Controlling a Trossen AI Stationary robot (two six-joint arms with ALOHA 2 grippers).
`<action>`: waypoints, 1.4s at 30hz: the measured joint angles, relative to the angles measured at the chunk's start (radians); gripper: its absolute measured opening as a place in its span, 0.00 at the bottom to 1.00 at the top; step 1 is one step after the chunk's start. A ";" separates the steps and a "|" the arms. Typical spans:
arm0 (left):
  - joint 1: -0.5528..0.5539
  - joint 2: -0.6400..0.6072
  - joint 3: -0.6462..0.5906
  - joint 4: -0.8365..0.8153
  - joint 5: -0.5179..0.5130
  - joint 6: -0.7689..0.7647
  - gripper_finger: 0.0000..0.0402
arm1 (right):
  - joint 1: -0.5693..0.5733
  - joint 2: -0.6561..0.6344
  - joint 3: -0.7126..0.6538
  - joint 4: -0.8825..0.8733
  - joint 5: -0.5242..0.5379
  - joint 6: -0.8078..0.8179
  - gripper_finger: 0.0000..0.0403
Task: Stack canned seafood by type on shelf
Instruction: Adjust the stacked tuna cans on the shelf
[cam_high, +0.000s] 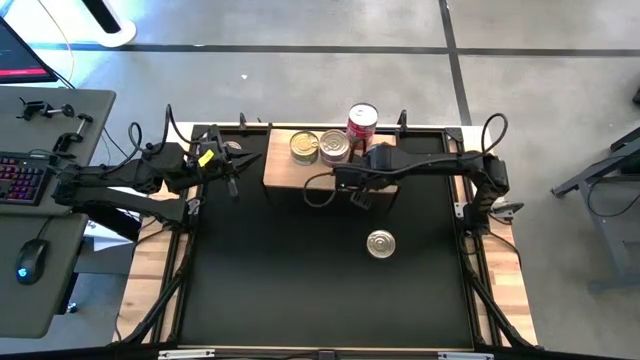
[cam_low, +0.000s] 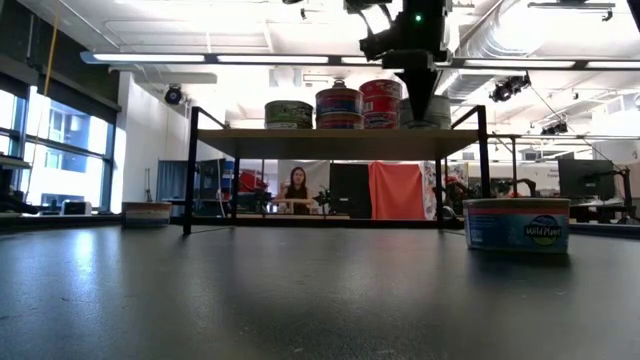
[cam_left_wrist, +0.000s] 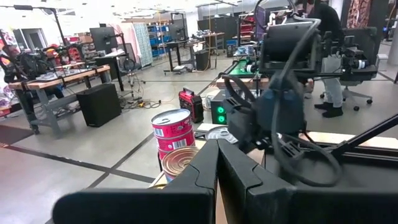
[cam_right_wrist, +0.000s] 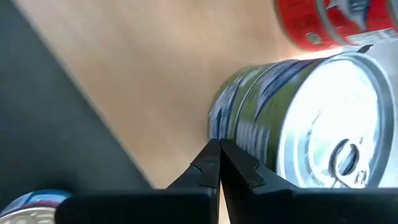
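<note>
The wooden shelf stands at the mat's far edge. On it are a gold-lidded tin, a silver-lidded tin and a stack of red tins. In the low view these tins sit in a row on the shelf board. One blue-sided tin rests flat on the mat, nearer than the shelf. My right gripper is shut above the shelf's near edge, beside the silver-lidded tin. My left gripper is shut, left of the shelf.
The black mat covers the table inside a wooden border. The right arm reaches across the shelf's right end from the right. A desk with keyboard and mouse stands left of the table. A person sits far behind.
</note>
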 joint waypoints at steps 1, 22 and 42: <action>0.000 0.000 0.000 0.000 0.000 0.000 0.00 | -0.010 0.000 0.000 0.001 0.004 -0.012 0.00; 0.000 0.000 0.000 -0.002 0.000 -0.001 0.00 | -0.065 0.019 0.098 0.307 -0.178 -0.165 0.00; 0.000 0.000 0.000 -0.023 -0.002 -0.026 0.00 | -0.085 0.089 0.097 0.437 -0.174 -0.208 0.00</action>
